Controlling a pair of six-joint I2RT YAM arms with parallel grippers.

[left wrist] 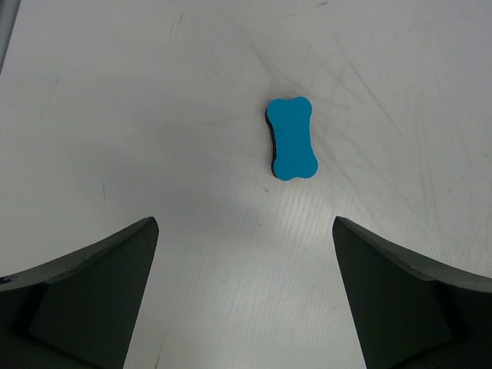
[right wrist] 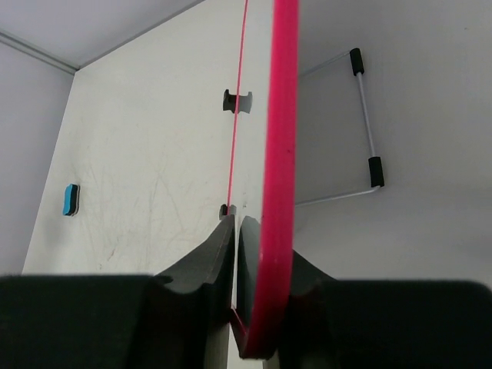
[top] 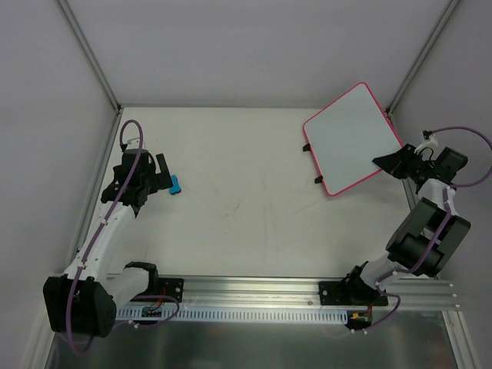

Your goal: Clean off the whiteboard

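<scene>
Your right gripper (top: 398,163) is clamped on the rim of the board (top: 350,138), which sits at the far right of the table (top: 231,215), with one side apparently raised. Treat the board as light, stiff and slick. It is a thin panel that should not bend but could pivot or slide in a narrow pinch, so take it by the pink rim, well onto the edge (never by the face alone). Your left gripper (top: 157,178) hangs wide open, holding nothing, just beside the blue eraser (top: 174,185).

The top view gives you the board's whole face, which looks clean, and both arms at once. Only the right wrist view shows the board edge-on between the jaws, with a wire stand (right wrist: 369,131) behind it. The left wrist view shows the eraser lying free on the table, ahead of the open jaws.
</scene>
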